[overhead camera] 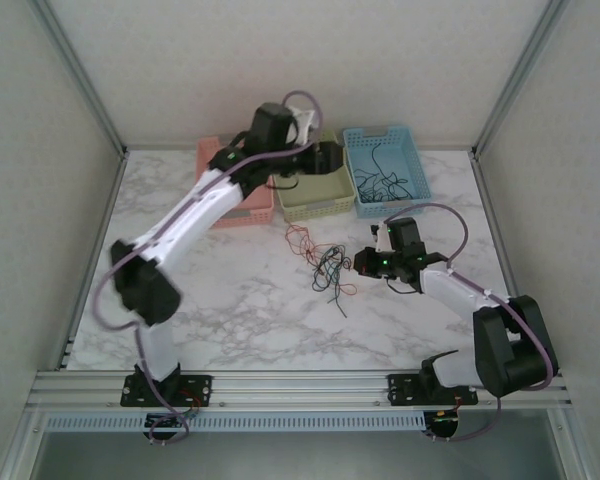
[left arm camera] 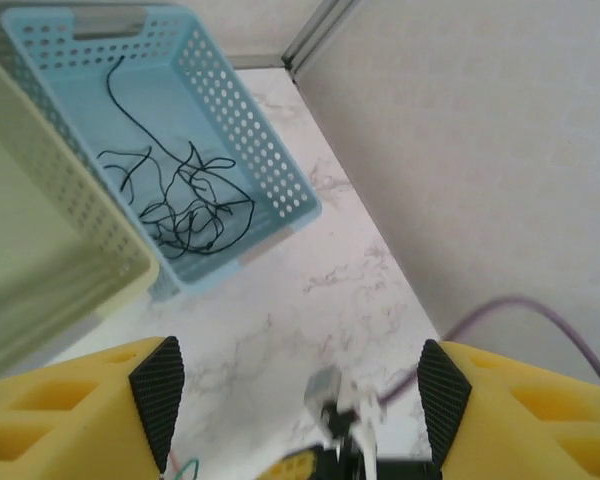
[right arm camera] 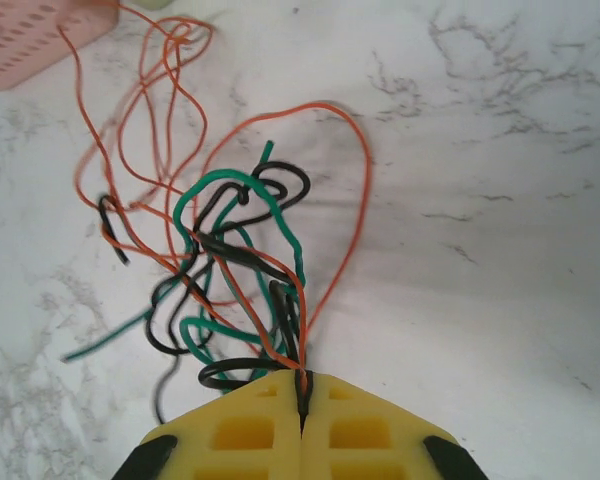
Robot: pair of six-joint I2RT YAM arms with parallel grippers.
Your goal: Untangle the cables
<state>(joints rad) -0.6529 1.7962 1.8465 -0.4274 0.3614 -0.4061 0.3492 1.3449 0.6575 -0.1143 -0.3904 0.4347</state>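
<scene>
A tangle of thin orange, green and black cables (overhead camera: 325, 262) lies mid-table, spreading in loose loops (right arm camera: 230, 250) in front of my right gripper. My right gripper (right arm camera: 302, 392) (overhead camera: 356, 263) is shut on an orange and a black strand at the tangle's near edge. My left gripper (left arm camera: 300, 400) (overhead camera: 328, 158) hangs open above the table by the baskets at the back, nothing between its black pads (left arm camera: 158, 395). Several black cables (left arm camera: 180, 205) (overhead camera: 385, 180) lie loose inside the blue basket (left arm camera: 250, 120).
Three baskets stand in a row at the back: pink (overhead camera: 220, 150), yellow-green (overhead camera: 315, 208) and blue (overhead camera: 385, 132). The pink basket's corner (right arm camera: 30, 40) lies beyond the tangle. Enclosure walls and metal posts border the marble table (overhead camera: 240, 310).
</scene>
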